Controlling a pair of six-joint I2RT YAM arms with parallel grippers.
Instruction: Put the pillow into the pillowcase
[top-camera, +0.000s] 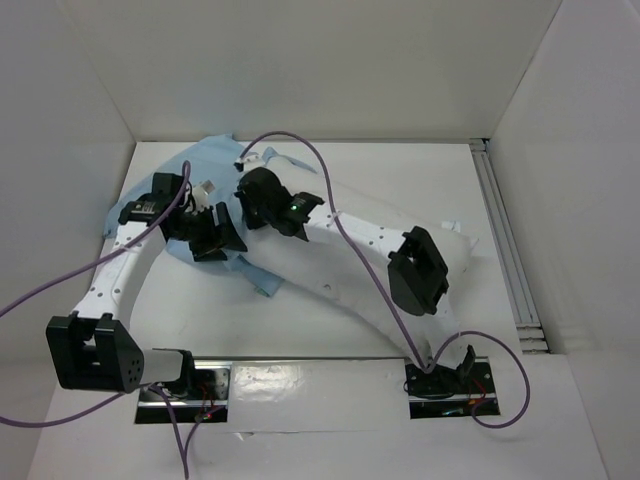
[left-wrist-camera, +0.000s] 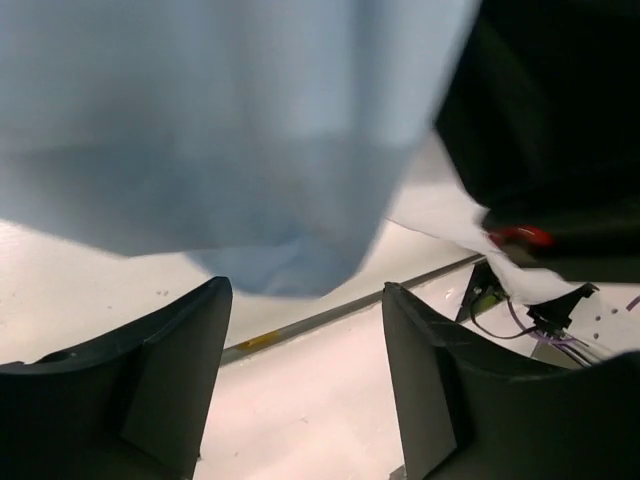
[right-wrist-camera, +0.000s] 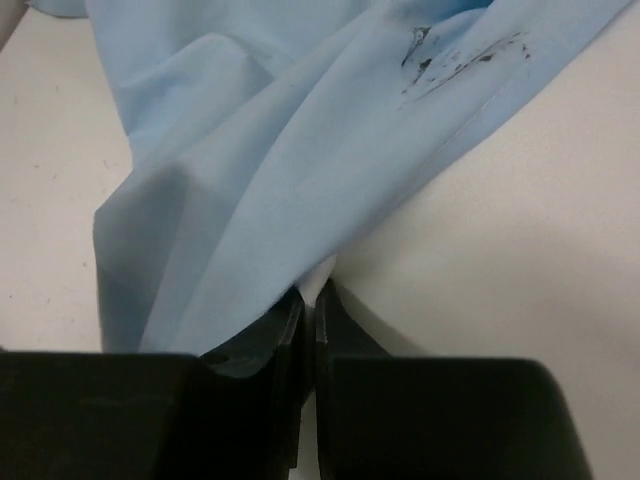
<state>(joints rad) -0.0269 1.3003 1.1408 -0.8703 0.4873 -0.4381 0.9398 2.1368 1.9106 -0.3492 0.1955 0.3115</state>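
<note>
Bright, even light from above fills the overhead view. The white tabletop (top-camera: 230, 320) is nearly washed out, and the shadows under the arms are soft. A metal strip (top-camera: 320, 372) at the near edge throws glare. In the left wrist view the pillowcase (left-wrist-camera: 200, 130) hangs close to the lens, badly blurred, and the left end effector (left-wrist-camera: 303, 290) is a dark silhouette. The right wrist view is sharper, with grey shade in the folds by the right end effector (right-wrist-camera: 310, 295).

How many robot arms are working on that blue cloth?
2. The left arm reaches in from the near left; the right arm crosses from the near right over the pillow. None appears hidden.
</note>
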